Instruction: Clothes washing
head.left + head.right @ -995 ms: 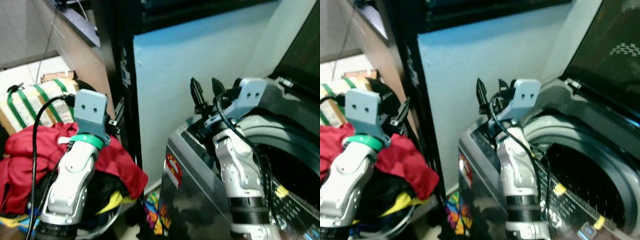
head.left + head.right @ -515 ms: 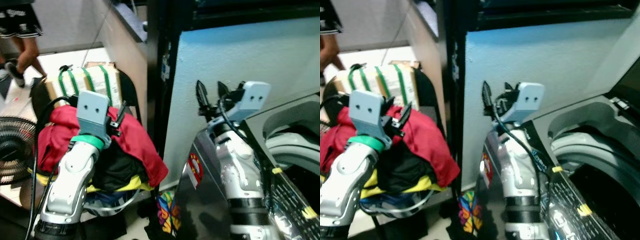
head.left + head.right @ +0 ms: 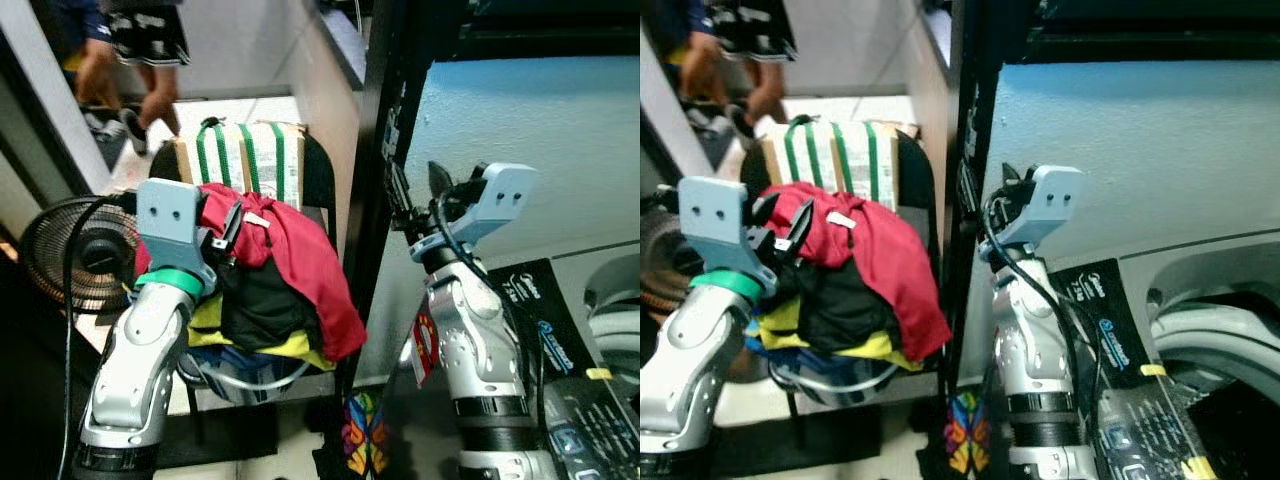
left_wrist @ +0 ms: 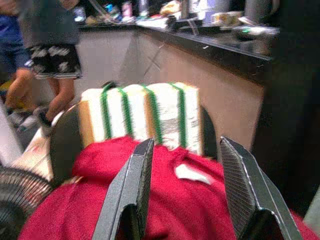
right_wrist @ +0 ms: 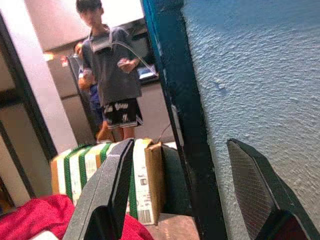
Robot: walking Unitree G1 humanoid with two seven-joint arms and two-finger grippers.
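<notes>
Nearest, the left gripper [image 4: 182, 200] hung just above the red garment [image 3: 290, 265], its two black fingers spread with nothing between them. That garment topped a heap of clothes [image 3: 255, 320] piled in a basket [image 3: 245, 375] on a chair beside the washing machine [image 3: 1170, 400]. It looked soft, light and limp, likely to drape and drag its neighbours; a bunched fold near the top seemed the best hold. The right gripper [image 5: 187, 200], fingers also spread and empty, pointed past the blue wall [image 5: 260, 75]. Farther off stood a strapped box [image 4: 142, 117], then a person [image 5: 112, 80].
</notes>
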